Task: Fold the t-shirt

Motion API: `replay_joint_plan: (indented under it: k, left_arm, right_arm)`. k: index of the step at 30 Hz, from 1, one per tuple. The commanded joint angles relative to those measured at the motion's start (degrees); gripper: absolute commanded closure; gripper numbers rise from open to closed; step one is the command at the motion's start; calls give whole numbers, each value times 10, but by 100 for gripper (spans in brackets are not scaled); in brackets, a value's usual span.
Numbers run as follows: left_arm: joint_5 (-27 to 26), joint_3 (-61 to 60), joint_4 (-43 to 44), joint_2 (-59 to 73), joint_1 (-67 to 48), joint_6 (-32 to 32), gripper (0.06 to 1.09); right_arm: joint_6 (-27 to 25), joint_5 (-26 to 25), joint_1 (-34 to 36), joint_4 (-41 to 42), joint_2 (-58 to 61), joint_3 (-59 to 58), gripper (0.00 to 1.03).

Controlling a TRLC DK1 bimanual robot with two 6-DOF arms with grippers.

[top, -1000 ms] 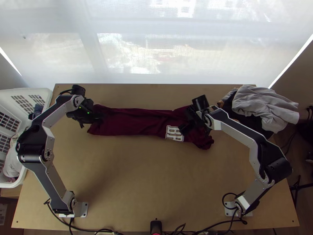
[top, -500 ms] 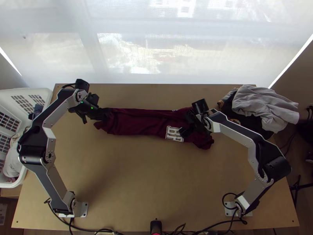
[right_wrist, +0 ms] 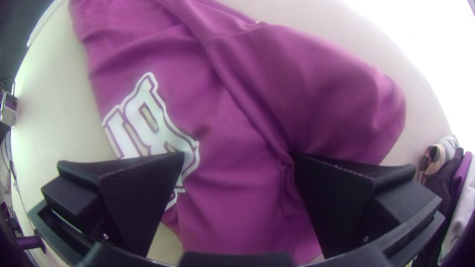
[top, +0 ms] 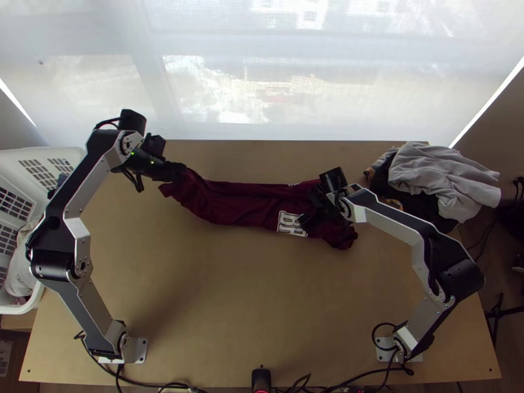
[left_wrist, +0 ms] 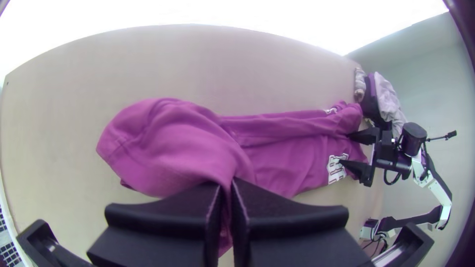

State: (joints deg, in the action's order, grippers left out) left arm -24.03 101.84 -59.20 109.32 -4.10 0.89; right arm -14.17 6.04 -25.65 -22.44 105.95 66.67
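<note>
From where I stood, the maroon t-shirt (top: 236, 203) lay as a long, narrow strip across the upper middle of the frame, on the light wooden table (top: 242, 295). Its white lettering (top: 288, 223) showed just right of centre, and its right end was bunched and rumpled.

At the strip's left end, in the upper left of the frame, the left gripper (top: 180, 171) had its two black fingers pressed together on a pinch of the shirt. The wrist camera of the left gripper (left_wrist: 225, 185) showed the cloth gathered between them, with a loose, rounded fold spread out beside the pinch.

The right gripper (top: 306, 204) was over the shirt's other end, right of centre. Its fingers stood wide apart with maroon cloth beneath and between them, clamped on nothing; whether their tips touched the fabric, I couldn't tell.

A heap of clothes, grey cloth (top: 439, 173) over black cloth (top: 409, 203), sat at the upper right. A white basket (top: 65, 152) with clothes inside stood at the left edge.
</note>
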Motion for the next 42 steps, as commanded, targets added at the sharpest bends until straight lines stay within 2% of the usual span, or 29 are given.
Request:
replay_joint_plan:
  k: [1, 15, 21, 36, 42]
  left_arm:
    - [-9, 58, -13, 2, -25, 1, 105]
    - [-30, 159, -15, 5, -97, 4, 105]
    - [-36, 193, -17, 23, -131, 4, 105]
    - [-41, 258, -4, 78, -207, 3, 105]
    - [-44, 266, 24, 92, -246, -1, 105]
  right_arm:
    - [1, -9, 1, -2, 18, 0, 5]
    - [7, -18, -3, -2, 25, 9, 5]
    - [7, -19, -6, -16, -14, 25, 5]
    - [2, -7, 4, -144, -158, 89, 5]
    - [-2, -7, 47, -174, -211, 103, 5]
